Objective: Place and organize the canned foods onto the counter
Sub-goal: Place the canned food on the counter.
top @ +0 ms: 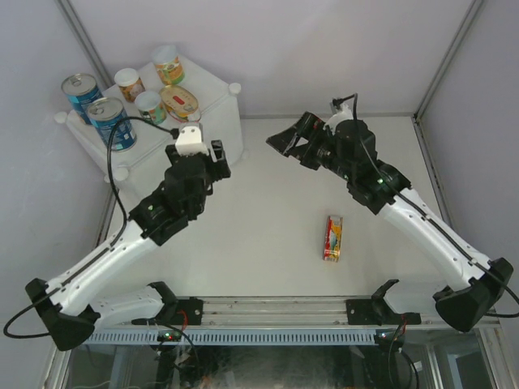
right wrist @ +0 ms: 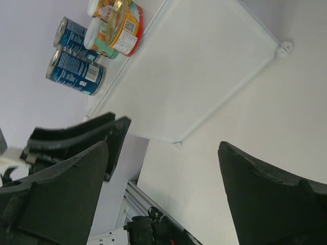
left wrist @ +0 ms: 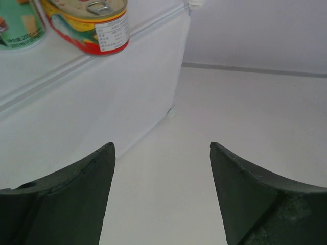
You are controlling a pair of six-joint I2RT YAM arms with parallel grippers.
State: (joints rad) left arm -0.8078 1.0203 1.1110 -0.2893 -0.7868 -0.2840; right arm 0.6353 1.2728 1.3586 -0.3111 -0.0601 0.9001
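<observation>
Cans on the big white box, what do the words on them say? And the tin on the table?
Nothing here can be read.
The oval tin on the white box: tiny print on a white panel, too small.
The tall blue cans: white lettering, blurred.
The small green can: blurred.
The red-and-yellow tin on the table: too small.

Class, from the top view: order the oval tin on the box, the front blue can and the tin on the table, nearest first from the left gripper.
1. Oval tin: on the box, just past the left gripper.
2. Front blue can: box's left edge.
3. Table tin: out on the right.
</observation>
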